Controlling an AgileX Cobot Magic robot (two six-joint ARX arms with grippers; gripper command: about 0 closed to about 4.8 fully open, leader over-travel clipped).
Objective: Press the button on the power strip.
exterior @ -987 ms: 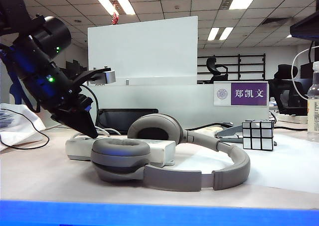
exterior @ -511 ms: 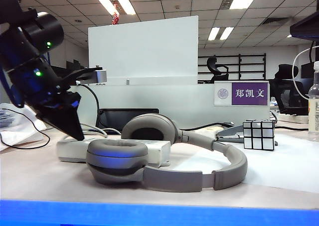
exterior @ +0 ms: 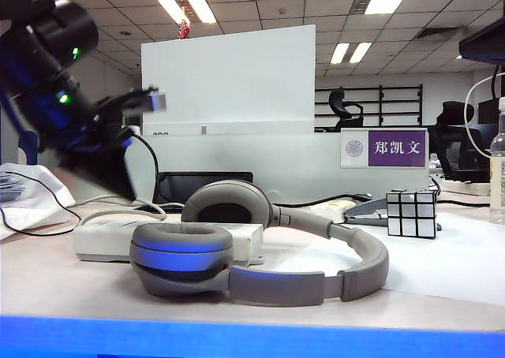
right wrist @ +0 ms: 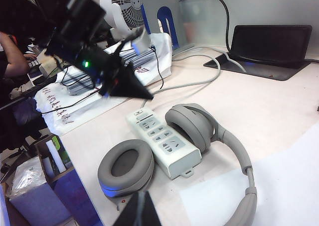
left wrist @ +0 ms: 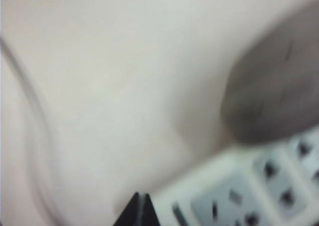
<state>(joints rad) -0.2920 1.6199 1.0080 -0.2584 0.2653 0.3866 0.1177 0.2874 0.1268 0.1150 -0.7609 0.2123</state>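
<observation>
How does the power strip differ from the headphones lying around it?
The power strip is an off-white, straight, boxy block with sockets on top; the headphones are grey and curved, two padded round cups joined by a band. The strip lies flat between the cups, one cup on each side. A pale cable leaves the strip's end; no cord shows on the headphones. Both rest on the table, below the left claw; the right claw hangs farther off.

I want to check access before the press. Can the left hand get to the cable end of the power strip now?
Probably yes. The left hand, fingers together, hangs just above that end of the power strip. The headphones flank only the far half, so the top near the cable shows uncovered.
</observation>
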